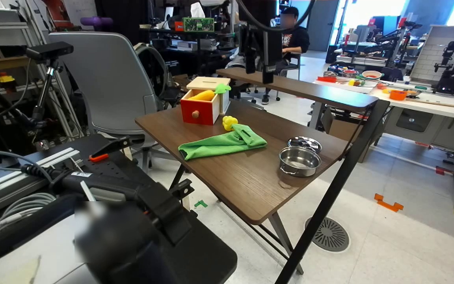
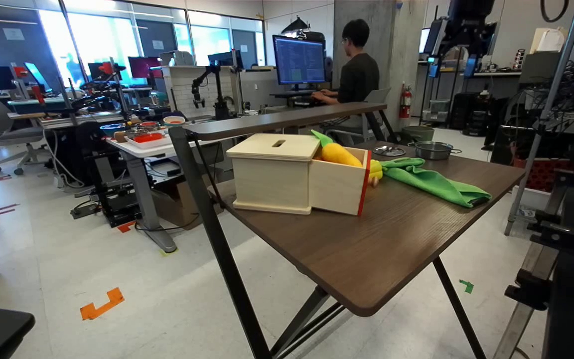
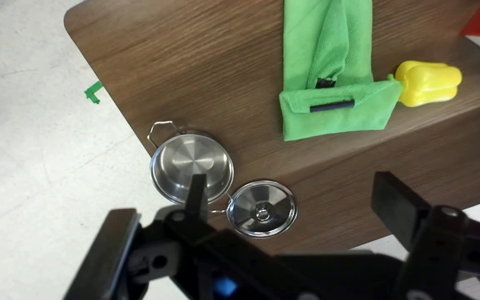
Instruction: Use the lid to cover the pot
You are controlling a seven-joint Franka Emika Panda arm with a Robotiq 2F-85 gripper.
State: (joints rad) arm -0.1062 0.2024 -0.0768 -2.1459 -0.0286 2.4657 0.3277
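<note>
The lid (image 1: 305, 143) is a round, shiny silver disc lying on the table behind the pot (image 1: 300, 162). In an exterior view the lid (image 2: 389, 151) lies beside the pot (image 2: 434, 151). In the wrist view the open, empty pot (image 3: 192, 160) has wire handles, and the lid (image 3: 262, 209) meets one handle; a small knob shows at its centre. My gripper (image 3: 291, 179) is open and empty, its fingers wide apart. One finger hides part of the pot's rim. The gripper hangs high above the table in both exterior views (image 1: 258, 75) (image 2: 452, 69).
A green cloth (image 3: 327, 83) lies mid-table, touching a yellow pepper toy (image 3: 427, 83). A wooden box (image 2: 274, 174) with an open red-fronted drawer (image 1: 198, 111) holds a yellow toy. A raised shelf (image 1: 309, 88) runs along one table side. The pot sits close to the table's edge.
</note>
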